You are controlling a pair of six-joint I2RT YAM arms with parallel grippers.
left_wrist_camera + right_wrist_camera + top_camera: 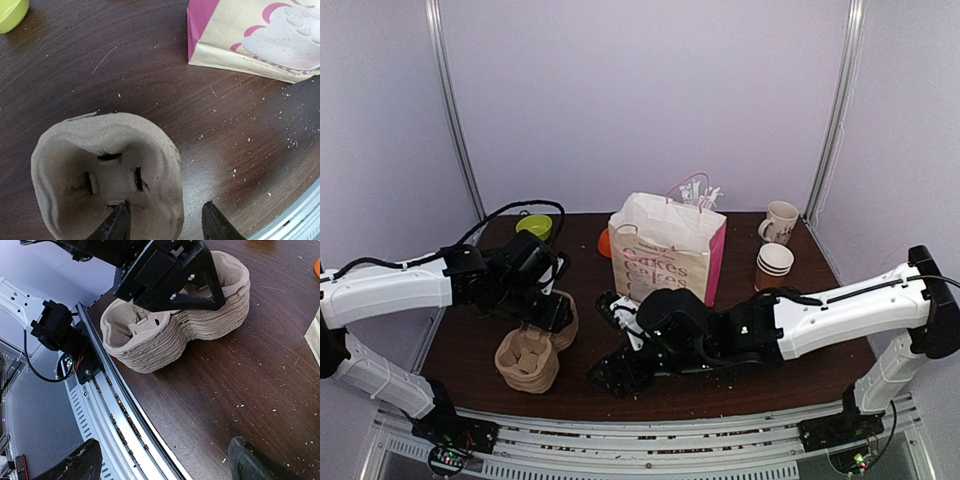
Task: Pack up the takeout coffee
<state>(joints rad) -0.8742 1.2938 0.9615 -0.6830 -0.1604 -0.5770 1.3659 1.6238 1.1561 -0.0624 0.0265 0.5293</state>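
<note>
Your takeout coffee (775,262) stands on the far right of the table (460,350), just right of the paper bag (665,255) and just near of the cream mug (780,221). From the top camera it reads as a small brown kraft-paper cup with a white rim. White bands ringing its top suggest more than one cup nested together, though it is too small for you to be sure. It sits upright, well apart from both grippers, and neither wrist camera shows it.

Your left gripper (167,222) is down on the stack of moulded pulp cup carriers (527,360) at the near left of the table. Its jaws are spread and straddle the right wall of one well: one finger is inside the well, the other outside over the bare wood. You cannot tell from the left wrist view whether either pad touches the pulp.

Your right gripper (162,465) hangs low over the near middle of the table, pointing left toward the carriers, with its jaws wide apart and nothing between them.

The bag stands upright in the far middle, white with pink sides and "Cakes" printed on its front. A lime-green dish (534,226) sits at the far left, and an orange thing (604,243) peeks out at the bag's left edge. The dark wood is strewn with pale crumbs.
</note>
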